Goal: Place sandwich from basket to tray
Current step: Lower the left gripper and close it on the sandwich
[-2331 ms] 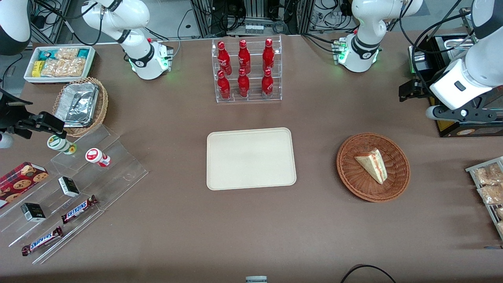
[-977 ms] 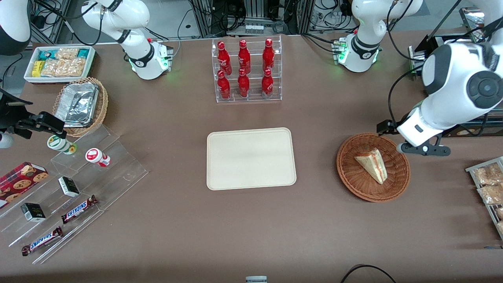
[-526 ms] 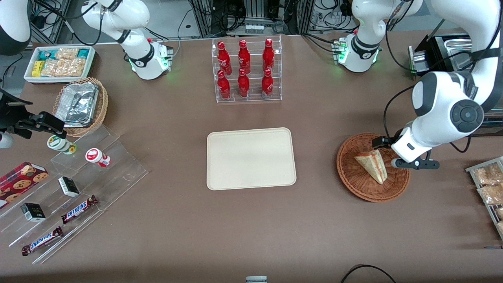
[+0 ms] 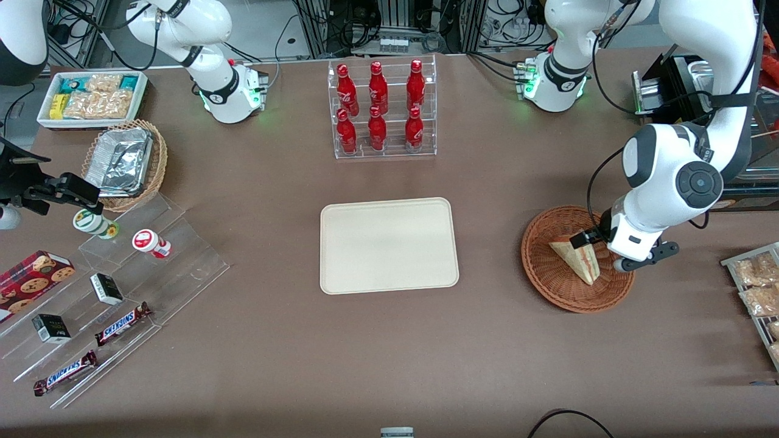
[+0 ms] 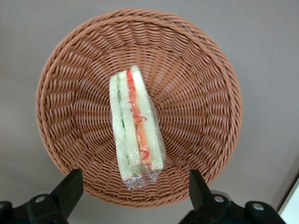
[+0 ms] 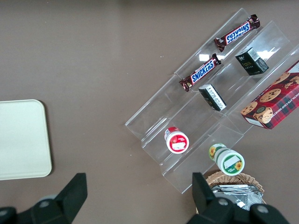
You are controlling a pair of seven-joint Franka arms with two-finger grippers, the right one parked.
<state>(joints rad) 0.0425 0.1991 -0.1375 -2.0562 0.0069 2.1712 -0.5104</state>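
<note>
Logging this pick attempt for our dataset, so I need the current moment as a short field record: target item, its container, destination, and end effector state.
target: triangular cream-bread wedge sandwich, lying in its container
container: round reddish-brown woven wicker basket
destination: flat rectangular cream-beige tray, nothing on it
end effector: left arm's, open, above the sandwich, fingers straddling it, apart from it

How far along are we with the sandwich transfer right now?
Done: nothing delivered; the tray holds nothing. In hand: the gripper hangs open above the sandwich, which lies untouched in the basket, fingers apart on either side of its end. Left: descend, grasp, lift, carry to the tray, release.
</note>
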